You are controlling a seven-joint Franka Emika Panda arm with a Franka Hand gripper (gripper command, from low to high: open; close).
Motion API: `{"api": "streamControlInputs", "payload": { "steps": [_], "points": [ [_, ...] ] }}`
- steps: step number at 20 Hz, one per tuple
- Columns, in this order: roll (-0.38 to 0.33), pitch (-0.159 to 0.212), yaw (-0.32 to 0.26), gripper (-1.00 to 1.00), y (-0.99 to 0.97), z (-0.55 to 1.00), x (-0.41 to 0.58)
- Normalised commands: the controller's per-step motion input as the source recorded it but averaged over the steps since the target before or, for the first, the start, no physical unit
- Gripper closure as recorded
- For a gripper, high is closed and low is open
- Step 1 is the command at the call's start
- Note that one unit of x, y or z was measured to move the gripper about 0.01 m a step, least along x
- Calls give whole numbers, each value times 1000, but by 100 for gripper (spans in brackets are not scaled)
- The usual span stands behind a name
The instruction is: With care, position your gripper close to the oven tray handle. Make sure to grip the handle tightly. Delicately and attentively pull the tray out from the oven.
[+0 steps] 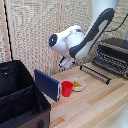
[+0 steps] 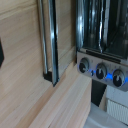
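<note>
I see the gripper (image 1: 65,62) hanging well above the table, short of the far end of the handle (image 1: 94,73), apart from it; I cannot tell its jaw width. The open glass door juts from the oven (image 1: 114,51).

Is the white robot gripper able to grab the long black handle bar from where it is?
Probably yes. The white gripper hangs near the end of the long thin black handle bar, with nothing between them. Its fingers aren't clearly visible.
</note>
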Motion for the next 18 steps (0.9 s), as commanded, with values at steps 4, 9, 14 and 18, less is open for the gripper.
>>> {"api": "streamControlInputs", "payload": {
  "steps": [4, 9, 14, 18],
  "points": [
    [-153, 0, 179, -100, -502, -7, 0],
    [-110, 0, 134, -100, -701, -4, 0],
    [-119, -1, 80, -100, -807, -1, -2],
    [-109, 0, 1, -100, -836, -82, -16]
  ]
}}
